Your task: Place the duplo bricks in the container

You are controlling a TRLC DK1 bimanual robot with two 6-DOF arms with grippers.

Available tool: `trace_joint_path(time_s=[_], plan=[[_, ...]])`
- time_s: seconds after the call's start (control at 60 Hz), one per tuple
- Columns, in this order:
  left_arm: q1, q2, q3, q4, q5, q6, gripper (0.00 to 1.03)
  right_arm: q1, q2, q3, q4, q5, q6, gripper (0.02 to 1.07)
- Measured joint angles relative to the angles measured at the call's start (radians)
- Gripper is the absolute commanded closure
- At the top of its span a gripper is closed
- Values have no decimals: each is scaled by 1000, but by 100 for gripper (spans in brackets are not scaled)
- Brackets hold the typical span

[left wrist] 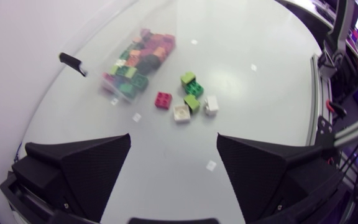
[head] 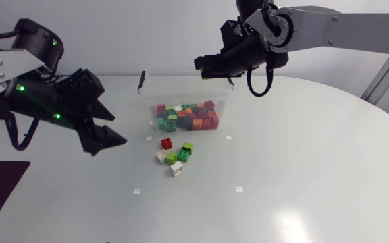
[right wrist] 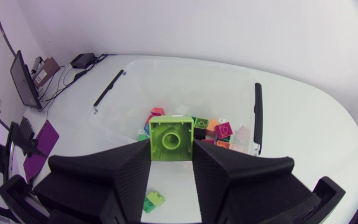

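**A:** Where is the lime brick (right wrist: 171,138)?
**B:** It is pinched from two sides between the fingers of the right gripper (right wrist: 171,151), above the container (head: 181,91) and near its back rim. Its hollow underside faces the wrist camera.
**A:** And the left gripper (left wrist: 174,158)?
**B:** Its fingers are spread wide with nothing in them, well apart from the container.
**A:** What remains?
**B:** A cluster of loose bricks (head: 174,156) sits on the table (head: 282,175) just in front of the container. Many more already lie inside it.
**A:** How will they handle?
**B:** I'd judge them light, rigid and smooth-sided, so slightly slippery, and a short drop shouldn't hurt them. Grip each across two flat opposite sides, not over the studs. The cluster is tight, so the red brick (head: 166,143), nearest the container, looks the easiest to take.
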Motion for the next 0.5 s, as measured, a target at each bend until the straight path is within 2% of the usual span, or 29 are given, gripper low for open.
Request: trace_joint_path(time_s=[0.233, 0.417, 0.45, 0.5], plan=[[-32, -77, -158, -161, -28, 238, 7, -8, 115, 111, 29, 23, 0, 78], [-79, -126, -255, -247, -77, 360, 7, -14, 224, 222, 31, 56, 0, 77], [-92, -135, -274, -254, -85, 370, 8, -14, 240, 237, 35, 70, 0, 73], [-114, -144, -298, -266, -92, 384, 9, -14, 263, 258, 43, 84, 0, 58]])
